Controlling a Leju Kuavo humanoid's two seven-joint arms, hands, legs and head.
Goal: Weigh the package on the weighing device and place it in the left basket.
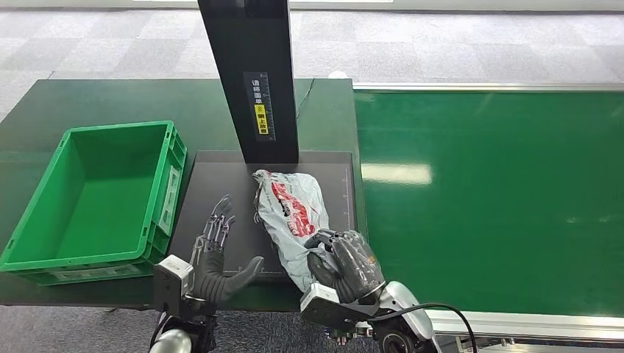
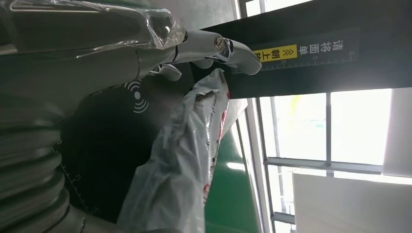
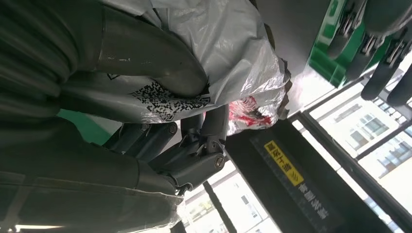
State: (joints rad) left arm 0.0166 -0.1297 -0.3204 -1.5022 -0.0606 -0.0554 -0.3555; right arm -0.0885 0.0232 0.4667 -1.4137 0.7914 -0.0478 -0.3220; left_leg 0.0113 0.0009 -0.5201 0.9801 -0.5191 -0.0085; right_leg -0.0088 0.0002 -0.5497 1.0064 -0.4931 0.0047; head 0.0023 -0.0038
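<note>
A grey plastic mailer bag [image 1: 291,217] with red print is seen lying lengthwise on the black weighing platform [image 1: 221,191], its far end close to the foot of the black upright column [image 1: 250,73] that rises from the platform's back edge. A yellow label with a printed scale [image 1: 261,118] is fixed to the face of that column. The near end of the bag is grasped by the right hand [image 1: 346,261], whose dark fingers are wrapped over the crumpled plastic at the platform's front edge; in the right wrist view the thumb [image 3: 145,58] is pressed against the bag beside a QR code sticker [image 3: 170,99]. Whether the bag is lifted clear of the platform at that end cannot be told for certain.

The left hand [image 1: 217,254] is held released, fingers [image 1: 218,220] spread and extended over the bare platform just beside the bag, apart from it as far as the head view shows. The green plastic crate [image 1: 165,191] is set on the dark green table [image 1: 88,103] just left of the platform. A green conveyor belt [image 1: 500,198] lies to the right.
</note>
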